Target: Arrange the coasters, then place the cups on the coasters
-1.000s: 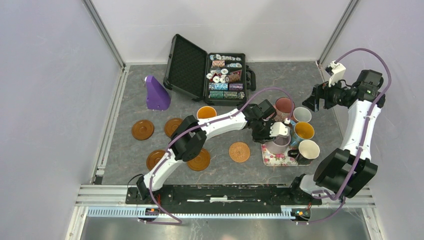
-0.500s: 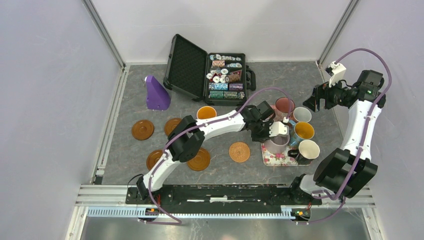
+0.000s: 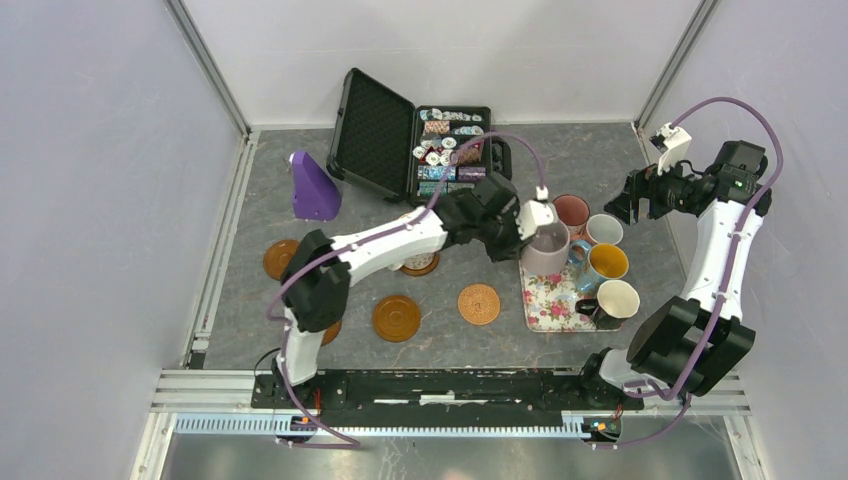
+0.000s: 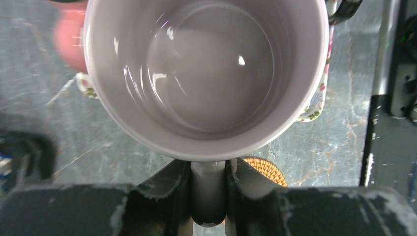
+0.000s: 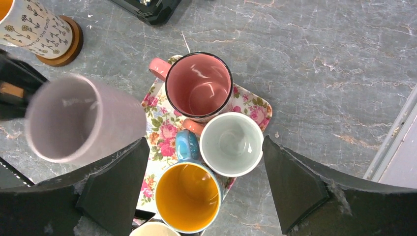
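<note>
Grey table (image 3: 610, 160) with coasters (image 3: 397, 318), floral tray (image 3: 547, 299), chip case (image 3: 374, 135)

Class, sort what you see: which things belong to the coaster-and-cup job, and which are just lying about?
Job: lilac mug, pink mug, white mug, blue mug, black mug, floral mug, brown coasters, patterned coaster.
Lying about: poker chip case, purple block, floral tray.

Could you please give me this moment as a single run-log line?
left jaws: shut on handle of pale lilac ceramic mug | mug: in air over rectangular floral tray | right jaws: open, empty
</note>
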### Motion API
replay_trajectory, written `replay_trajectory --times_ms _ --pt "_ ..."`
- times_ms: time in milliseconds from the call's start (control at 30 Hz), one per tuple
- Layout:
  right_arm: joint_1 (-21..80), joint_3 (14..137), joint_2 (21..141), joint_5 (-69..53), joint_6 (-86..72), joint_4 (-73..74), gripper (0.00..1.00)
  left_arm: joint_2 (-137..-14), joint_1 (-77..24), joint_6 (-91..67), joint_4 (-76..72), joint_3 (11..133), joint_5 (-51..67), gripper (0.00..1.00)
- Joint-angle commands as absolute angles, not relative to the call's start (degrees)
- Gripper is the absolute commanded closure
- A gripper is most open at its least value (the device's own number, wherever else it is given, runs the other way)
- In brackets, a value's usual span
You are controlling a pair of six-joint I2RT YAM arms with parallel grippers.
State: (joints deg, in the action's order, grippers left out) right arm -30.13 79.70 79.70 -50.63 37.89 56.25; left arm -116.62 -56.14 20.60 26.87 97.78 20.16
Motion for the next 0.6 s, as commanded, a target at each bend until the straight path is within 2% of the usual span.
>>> replay_trajectory --times_ms 0,300,567 --pt "-30.4 79.7 80.0 -53.5 38.5 56.0 0.07 -103.5 -51.8 11.4 15.3 96.4 24.7 0.98" --pt "-29.7 78.0 80.6 -54.8 36.6 53.5 0.06 -84.1 -38.3 9.0 18.1 86.6 25.3 0.98" --pt "-25.2 77.4 80.4 -51.7 33.1 49.9 0.02 -68.2 -20.0 10.1 26.2 75.9 31.6 0.98"
